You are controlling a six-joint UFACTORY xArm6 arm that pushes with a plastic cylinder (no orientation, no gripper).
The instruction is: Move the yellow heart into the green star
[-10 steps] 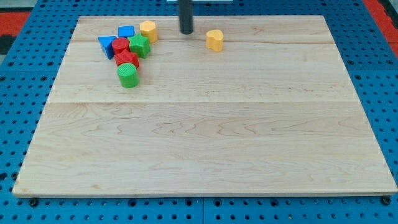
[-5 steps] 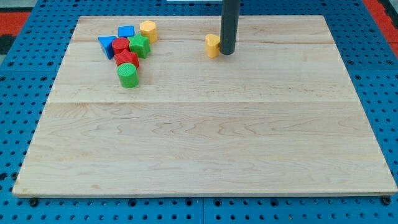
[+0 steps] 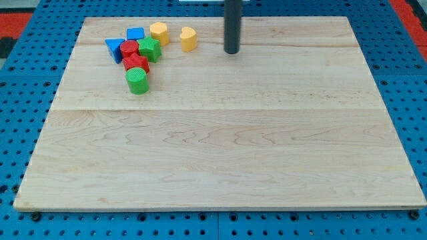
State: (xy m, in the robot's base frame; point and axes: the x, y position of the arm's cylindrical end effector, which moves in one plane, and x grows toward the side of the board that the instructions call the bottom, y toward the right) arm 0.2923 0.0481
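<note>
Our tip (image 3: 231,51) had no pincer, just a bare rod, so nothing to open or shut. Yellow heart (image 3: 189,39) sat to the tip's left w/ a clear gap, not touching. Green star (image 3: 149,49) was further left, jammed vs the red blocks (image 3: 130,48). Risk imo: an off-center shove could've spun the heart toward the yellow hexagon (image 3: 159,32) instead.

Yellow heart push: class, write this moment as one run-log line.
tip: right of yellow heart, apart | yellow heart: near green star, not touching | step: unfinished
</note>
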